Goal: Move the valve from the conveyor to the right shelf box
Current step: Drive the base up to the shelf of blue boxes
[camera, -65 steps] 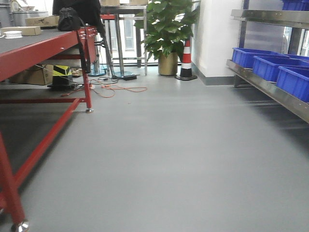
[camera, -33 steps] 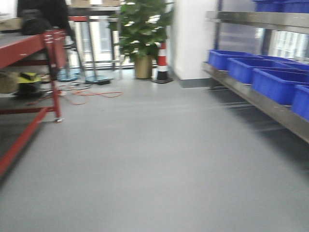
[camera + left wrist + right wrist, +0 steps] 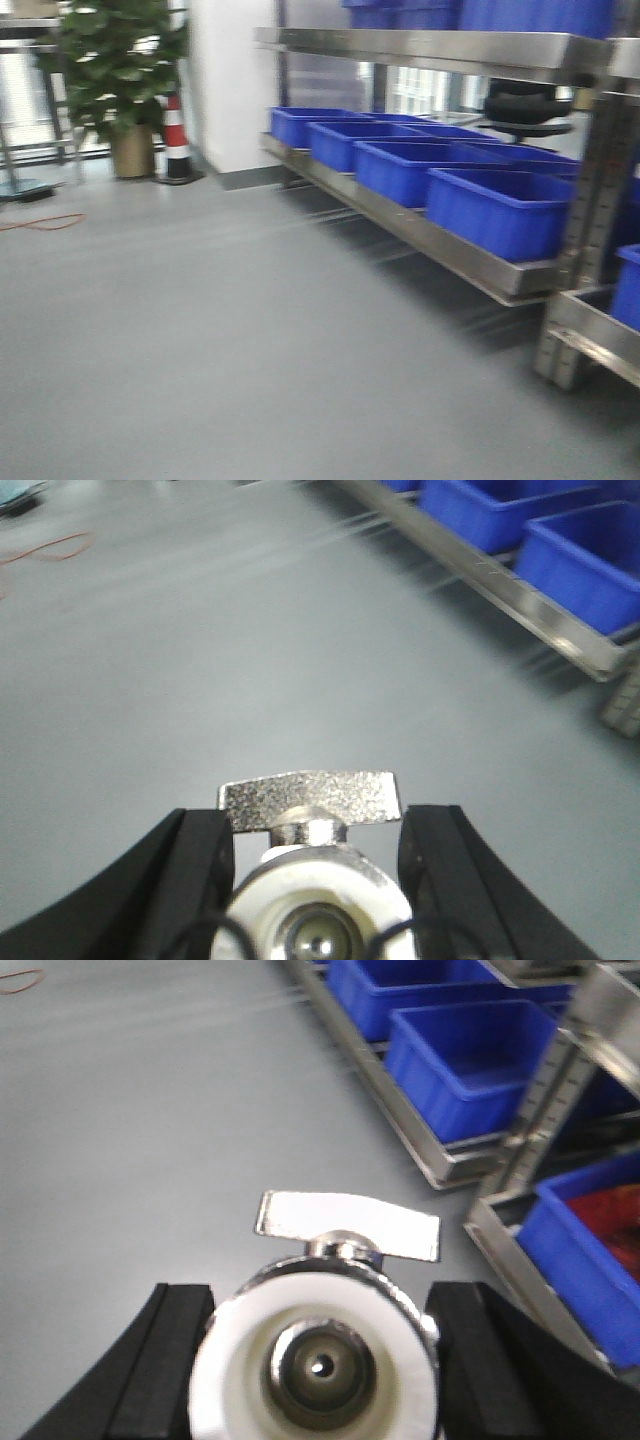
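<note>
- front view: a steel shelf (image 3: 440,240) runs along the right side, and a row of blue boxes (image 3: 500,215) sits on its lower ledge.
- more blue bins (image 3: 540,15) stand on the upper level, cut off by the top edge.
- at the far left are a leafy potted plant (image 3: 120,60) and a red-and-white traffic cone (image 3: 177,140) just beside it, next to a white wall.
- the bare grey floor (image 3: 200,330) fills the foreground, with a thin red cable (image 3: 40,222) lying at its left edge.
- the picture is blurred, and neither arm shows in it.
- left wrist view: the left gripper (image 3: 318,855) is pinching a valve (image 3: 310,798).
- its black fingers (image 3: 200,865) are pressed against either side of the round, white-rimmed body.
- the flat, speckled silver handle sticks up above the body, lying crosswise.
- the valve is held over open floor, with the shelf and its boxes well apart at the upper right.
- right wrist view: the right gripper (image 3: 325,1355) is clamped on a second valve (image 3: 345,1222).
- a black finger sits on each side of the wide white ring around the bore, and the bright flat handle lies across the top, slightly tilted.
- it hangs over the floor near the shelf end.
- the nearest blue box (image 3: 470,1060) is up and to the right.
- a lower box (image 3: 575,1260) at the right edge holds something red that is too blurred to tell.
</note>
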You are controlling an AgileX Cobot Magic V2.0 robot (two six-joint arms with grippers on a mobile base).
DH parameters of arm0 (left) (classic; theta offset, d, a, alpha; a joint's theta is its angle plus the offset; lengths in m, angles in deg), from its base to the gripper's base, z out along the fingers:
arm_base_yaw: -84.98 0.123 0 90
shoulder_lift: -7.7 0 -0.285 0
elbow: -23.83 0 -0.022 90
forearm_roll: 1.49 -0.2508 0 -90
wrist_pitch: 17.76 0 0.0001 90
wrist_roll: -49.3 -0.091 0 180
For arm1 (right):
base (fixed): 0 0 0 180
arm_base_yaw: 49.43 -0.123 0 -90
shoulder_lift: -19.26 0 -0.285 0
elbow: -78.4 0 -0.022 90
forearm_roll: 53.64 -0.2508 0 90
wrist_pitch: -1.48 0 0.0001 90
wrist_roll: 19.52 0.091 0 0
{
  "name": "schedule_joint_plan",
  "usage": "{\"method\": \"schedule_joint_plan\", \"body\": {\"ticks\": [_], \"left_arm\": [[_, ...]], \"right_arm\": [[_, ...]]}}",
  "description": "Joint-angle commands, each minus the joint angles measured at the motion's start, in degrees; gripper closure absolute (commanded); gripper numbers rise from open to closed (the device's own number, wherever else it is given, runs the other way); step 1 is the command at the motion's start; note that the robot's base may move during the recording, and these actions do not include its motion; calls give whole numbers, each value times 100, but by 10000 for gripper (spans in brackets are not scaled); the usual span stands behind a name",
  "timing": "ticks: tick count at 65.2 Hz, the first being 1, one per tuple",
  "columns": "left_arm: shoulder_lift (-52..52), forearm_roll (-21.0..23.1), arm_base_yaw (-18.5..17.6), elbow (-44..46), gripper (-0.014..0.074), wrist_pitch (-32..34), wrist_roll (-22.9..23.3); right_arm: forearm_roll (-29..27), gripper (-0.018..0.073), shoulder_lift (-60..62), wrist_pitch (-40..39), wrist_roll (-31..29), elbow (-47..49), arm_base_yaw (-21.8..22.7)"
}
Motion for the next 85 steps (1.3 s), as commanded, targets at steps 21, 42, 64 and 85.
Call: {"method": "schedule_joint_plan", "body": {"ticks": [21,42,64,85], "left_arm": [[57,86,-37,88,708,268,41],[57,86,-37,88,708,268,41],[57,86,-37,88,708,268,41],[57,86,-37,88,708,268,41]], "right_arm": [[104,722,69,-421,-24,95,1],[104,722,69,-421,-24,95,1],[104,722,69,-421,-24,95,1],[104,722,69,-421,-24,95,1]]}}
